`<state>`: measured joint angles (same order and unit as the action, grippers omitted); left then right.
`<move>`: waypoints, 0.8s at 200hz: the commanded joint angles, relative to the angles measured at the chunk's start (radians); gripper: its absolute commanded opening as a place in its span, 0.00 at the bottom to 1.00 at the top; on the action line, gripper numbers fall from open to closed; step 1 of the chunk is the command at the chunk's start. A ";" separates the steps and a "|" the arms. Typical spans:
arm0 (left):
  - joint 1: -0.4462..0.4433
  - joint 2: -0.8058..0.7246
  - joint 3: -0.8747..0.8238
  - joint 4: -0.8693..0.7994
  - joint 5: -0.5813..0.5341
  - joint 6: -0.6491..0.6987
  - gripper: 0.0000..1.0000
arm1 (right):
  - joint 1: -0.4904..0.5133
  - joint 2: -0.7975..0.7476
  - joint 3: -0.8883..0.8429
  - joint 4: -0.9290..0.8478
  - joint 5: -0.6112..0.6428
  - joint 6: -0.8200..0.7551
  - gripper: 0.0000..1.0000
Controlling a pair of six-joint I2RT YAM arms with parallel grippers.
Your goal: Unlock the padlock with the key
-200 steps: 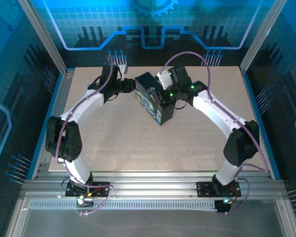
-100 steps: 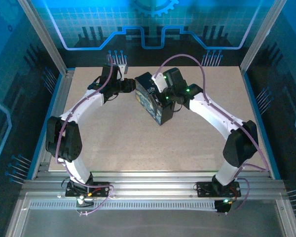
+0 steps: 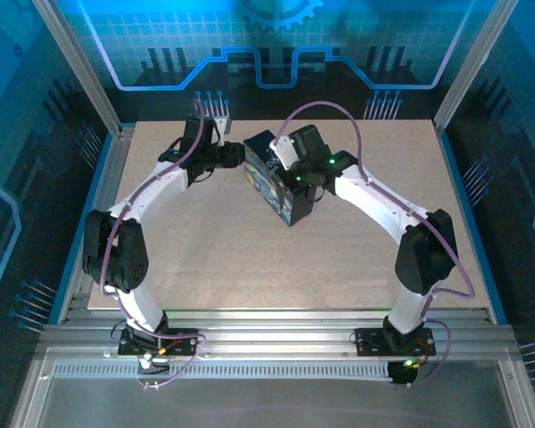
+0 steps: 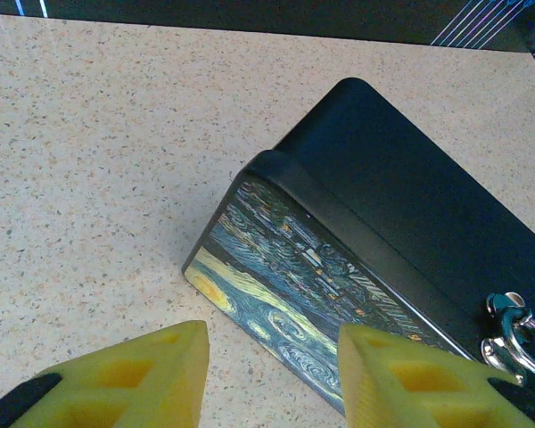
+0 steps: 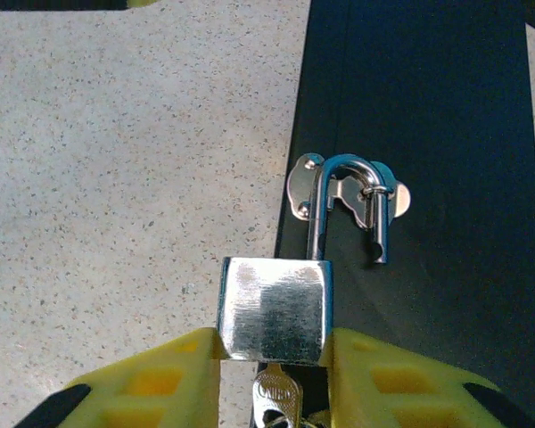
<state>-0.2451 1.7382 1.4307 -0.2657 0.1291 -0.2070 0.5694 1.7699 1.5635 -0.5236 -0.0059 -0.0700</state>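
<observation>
Right wrist view: right gripper [image 5: 275, 348] pinches the padlock [image 5: 275, 303] body, key [image 5: 275, 394] in its keyway, shackle [image 5: 343, 168] sprung and hooked through the black box's [image 5: 428, 107] hasp [image 5: 303, 189]. Left gripper [image 4: 272, 361] gapes empty beside that box. Best now, I'd say: unhook gently, no yanking. Padlock's long axis runs keyway-to-shackle, shackle pointing at the hasp.

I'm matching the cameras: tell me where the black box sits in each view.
Top external: black box at centre, in the tabletop's far half.
Left wrist: box in the right half, painted side toward the camera.
Right wrist: box down the right side.
Shared landmark: the speckled tabletop under it.
</observation>
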 commanded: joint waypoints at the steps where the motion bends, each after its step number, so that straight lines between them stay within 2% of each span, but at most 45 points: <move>1: -0.003 -0.032 0.032 -0.024 0.022 0.021 0.43 | 0.005 0.015 0.027 0.002 0.007 -0.007 0.26; 26: -0.003 -0.032 0.030 -0.024 0.023 0.022 0.43 | -0.002 0.021 0.032 0.002 0.003 -0.008 0.25; 59: -0.003 -0.032 0.031 -0.026 0.024 0.023 0.43 | -0.005 0.027 0.050 -0.020 0.000 0.011 0.42; 99: -0.003 -0.030 0.040 -0.030 0.026 0.023 0.43 | 0.001 0.033 0.056 -0.010 -0.002 0.020 0.46; 119: -0.003 -0.033 0.043 -0.033 0.025 0.026 0.43 | 0.003 0.052 0.069 -0.024 0.010 0.018 0.44; 160: -0.003 -0.035 0.047 -0.041 0.025 0.029 0.43 | 0.000 0.053 0.055 -0.012 0.007 -0.010 0.27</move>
<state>-0.2451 1.7378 1.4395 -0.2840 0.1291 -0.2028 0.5686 1.8099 1.6051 -0.5232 -0.0032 -0.0601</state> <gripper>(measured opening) 0.434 0.300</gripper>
